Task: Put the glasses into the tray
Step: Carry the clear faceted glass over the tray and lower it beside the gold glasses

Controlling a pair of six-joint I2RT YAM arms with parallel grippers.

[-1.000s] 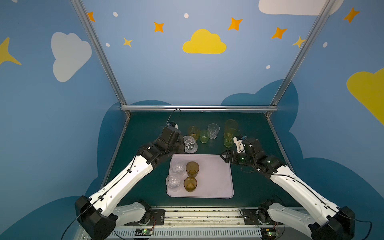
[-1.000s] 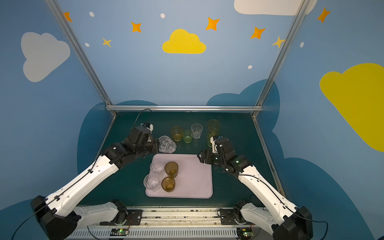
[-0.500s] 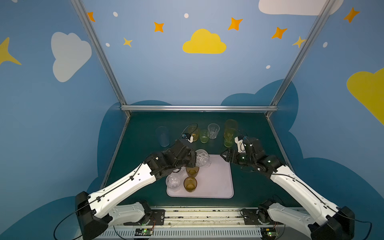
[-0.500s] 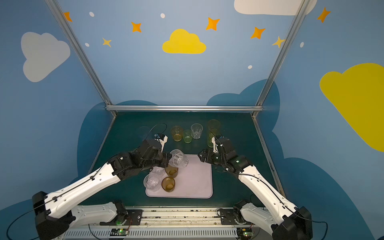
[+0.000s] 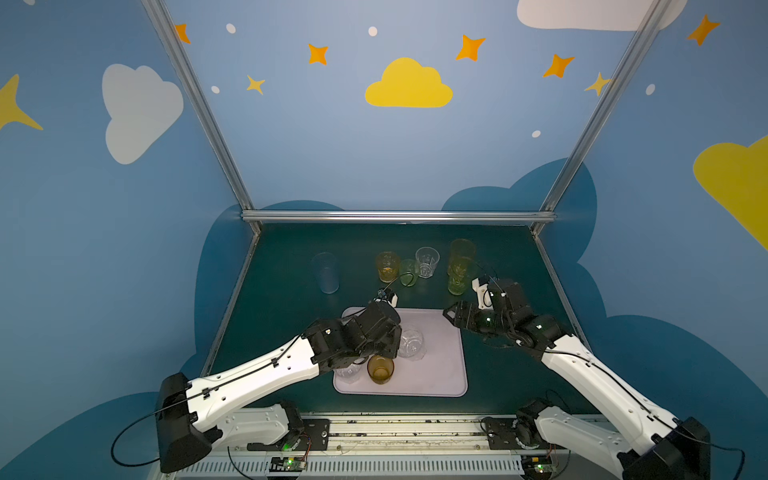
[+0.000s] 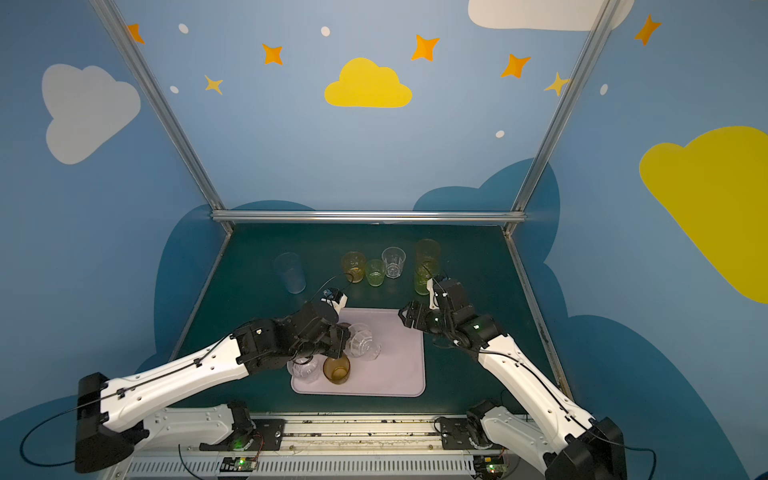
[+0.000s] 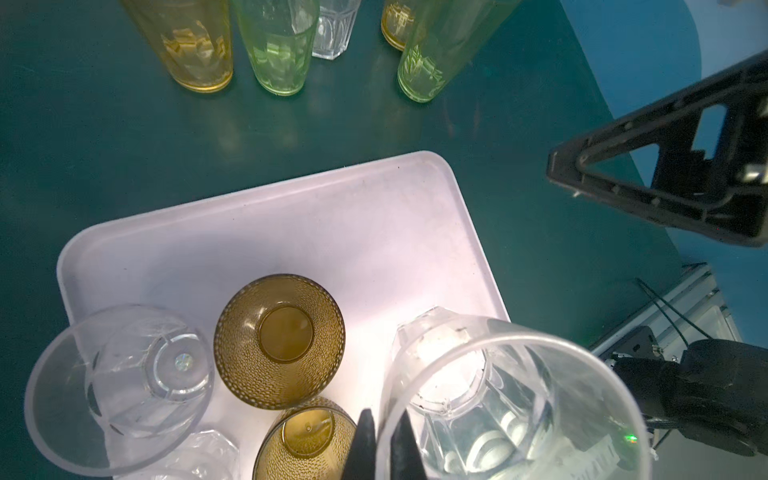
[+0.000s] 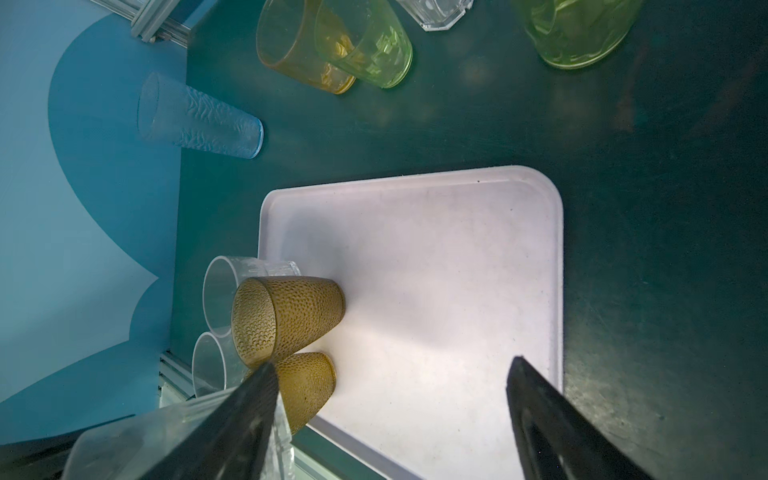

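Pale blue tumbler [image 5: 325,272]: off the tray [image 5: 440,376], past its far-left corner. Left gripper [image 7: 382,446]: fingers pinched tight on the rim wall of a clear faceted glass [image 5: 410,344], which hangs tilted over the tray's middle. Can't tell if its base touches.

Tray's near-left holds two clear glasses [image 7: 120,374] and two brown-amber glasses [image 7: 279,340], all upright.

Risks:
- The thin rim pinch may let the glass swing or slip.
- Released while tilted, it could tip and roll into the amber pair just beside it.
- Lowering it could clip an amber rim.

Beyond the tray's far edge: orange glass [image 5: 387,266], green glass [image 5: 408,272], another clear faceted tumbler [image 5: 427,262], tall orange tumbler [image 5: 461,249], tall yellow-green tumbler [image 5: 456,282].

Right gripper [image 5: 450,314]: jaws wide, empty, above the tray's far-right corner. The tall pair stands just behind it, so a careless swing could topple them.
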